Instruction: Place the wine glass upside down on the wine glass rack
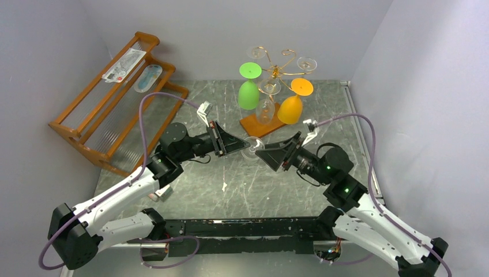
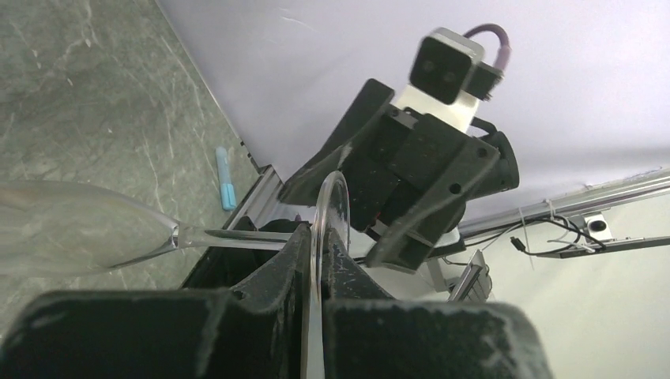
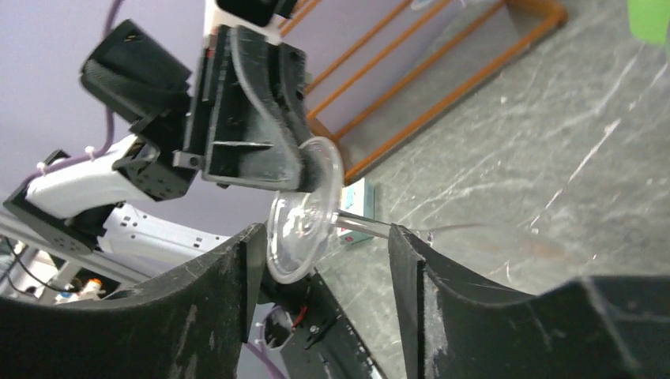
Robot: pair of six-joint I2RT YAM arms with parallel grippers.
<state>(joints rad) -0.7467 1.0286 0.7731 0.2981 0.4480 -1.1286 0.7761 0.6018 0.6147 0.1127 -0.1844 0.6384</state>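
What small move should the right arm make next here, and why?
Probably close the right gripper on the stem. The left gripper is shut on the foot of the wine glass, and the right jaws stand open on both sides of the stem, so a handover seems ready.

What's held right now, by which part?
Clear wine glass, pinched by its foot's rim in the left end effector; right end effector open, straddling the stem.
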